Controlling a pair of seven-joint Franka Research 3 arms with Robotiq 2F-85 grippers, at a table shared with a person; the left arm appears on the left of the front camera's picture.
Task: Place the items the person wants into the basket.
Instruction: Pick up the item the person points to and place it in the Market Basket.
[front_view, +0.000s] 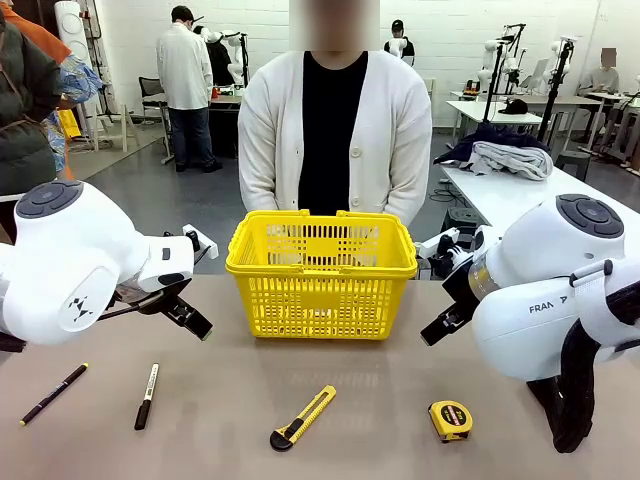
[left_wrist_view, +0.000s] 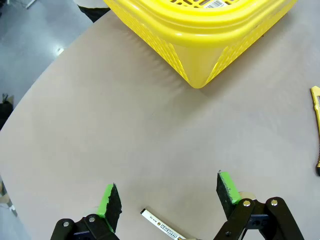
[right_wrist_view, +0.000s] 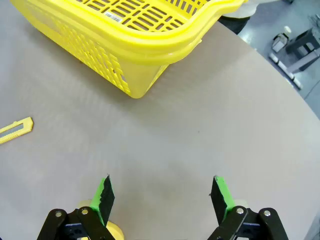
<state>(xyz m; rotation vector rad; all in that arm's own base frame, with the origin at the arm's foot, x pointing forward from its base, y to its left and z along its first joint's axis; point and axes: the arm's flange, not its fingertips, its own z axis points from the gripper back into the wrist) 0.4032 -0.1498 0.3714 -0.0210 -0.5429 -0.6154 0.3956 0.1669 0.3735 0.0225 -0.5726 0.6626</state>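
Both my left gripper (left_wrist_view: 167, 192) and right gripper (right_wrist_view: 162, 192) hang spread, empty; picking not yet begun. The pen (front_view: 53, 394) and marker (front_view: 147, 396) lie near left, the basket (front_view: 320, 268) far centre. Next needs a choice from the person (front_view: 335, 140).

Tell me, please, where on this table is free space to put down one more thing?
Bare tabletop lies between the utility knife and the tape measure, between the marker and the knife, and in the strip from those tools up to the basket. Tighter: both flanks of the basket, where the left arm and right arm reach in.
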